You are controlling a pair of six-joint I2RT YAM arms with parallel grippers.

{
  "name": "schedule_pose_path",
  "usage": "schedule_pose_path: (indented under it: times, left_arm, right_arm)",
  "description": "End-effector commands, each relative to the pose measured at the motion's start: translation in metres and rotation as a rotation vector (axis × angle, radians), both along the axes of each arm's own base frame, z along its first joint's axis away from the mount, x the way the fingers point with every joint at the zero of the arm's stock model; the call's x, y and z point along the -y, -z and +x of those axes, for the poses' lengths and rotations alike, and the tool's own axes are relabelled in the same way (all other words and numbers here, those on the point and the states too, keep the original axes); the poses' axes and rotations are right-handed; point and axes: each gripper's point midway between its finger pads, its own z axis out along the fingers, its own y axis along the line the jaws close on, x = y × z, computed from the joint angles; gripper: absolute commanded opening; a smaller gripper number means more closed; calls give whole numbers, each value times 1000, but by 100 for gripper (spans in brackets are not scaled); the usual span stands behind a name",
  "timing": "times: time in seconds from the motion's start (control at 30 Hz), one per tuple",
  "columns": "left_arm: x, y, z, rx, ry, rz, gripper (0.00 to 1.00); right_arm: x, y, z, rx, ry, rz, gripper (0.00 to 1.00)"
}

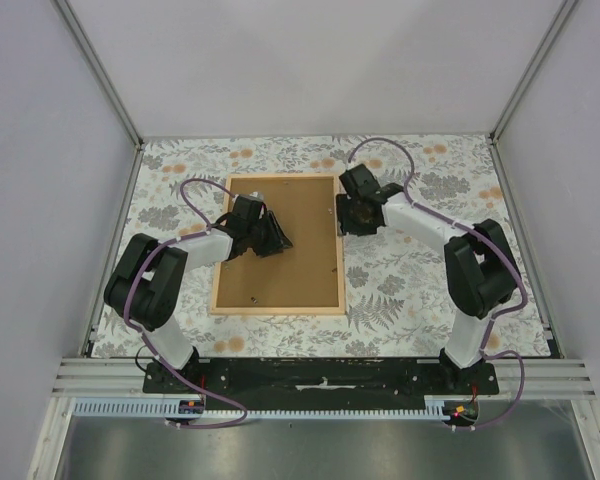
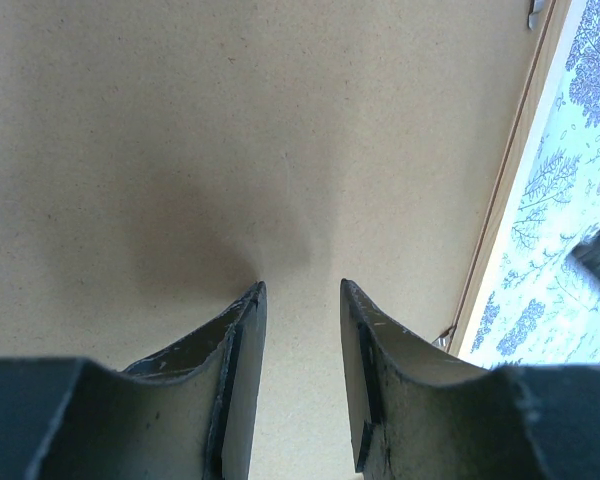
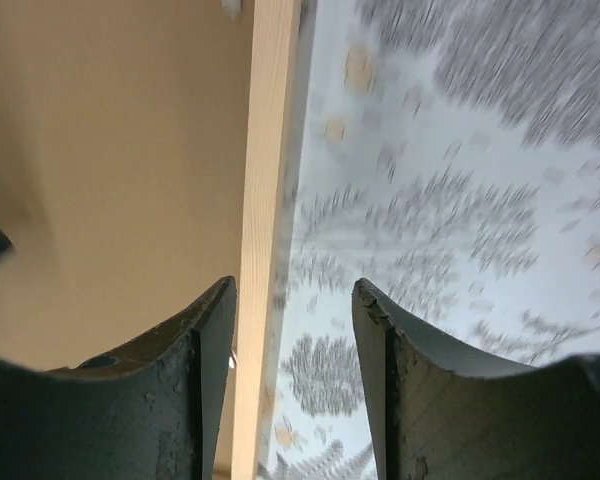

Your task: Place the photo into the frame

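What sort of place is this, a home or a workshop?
Probably a lab test booth: plain walls on metal posts, two robot arms bolted to a rail, a flowered tablecloth.

Left gripper (image 1: pixel 278 240) hangs over the backing board (image 1: pixel 280 280), its arm crossing the frame (image 1: pixel 276 309) from 9 o'clock. Right gripper (image 1: pixel 348 222) sits astride the frame's rail at 2 o'clock. The board toward 6 o'clock lies bare, and the floral tablecloth (image 1: pixel 400 290) is open at 4 and 12 o'clock
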Motion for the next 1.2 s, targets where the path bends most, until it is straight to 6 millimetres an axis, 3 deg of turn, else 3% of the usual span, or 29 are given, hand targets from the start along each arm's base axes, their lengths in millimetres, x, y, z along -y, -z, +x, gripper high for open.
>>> schedule_pose_path:
  times: [0.0,0.17,0.33,0.7,1.03,1.17]
  left_arm:
    - [-6,21,-10,-58,-3,44,43]
    - [-5,19,-11,-60,8,43,43]
    - [-6,19,-12,-62,16,49,43]
    - [-6,19,-10,-59,14,51,43]
    - [-5,20,-10,-62,14,50,43]
    - [-5,21,-10,-63,14,50,43]
  right_arm:
    - [-1,-31,67,123,100,49,59]
    - [-8,-26,105,137,111,57,63]
    - [-19,-12,122,123,73,48,65]
    - [-23,14,131,90,82,24,65]
    - [-24,23,132,85,83,-24,49]
    - [-23,27,133,84,95,-35,47]
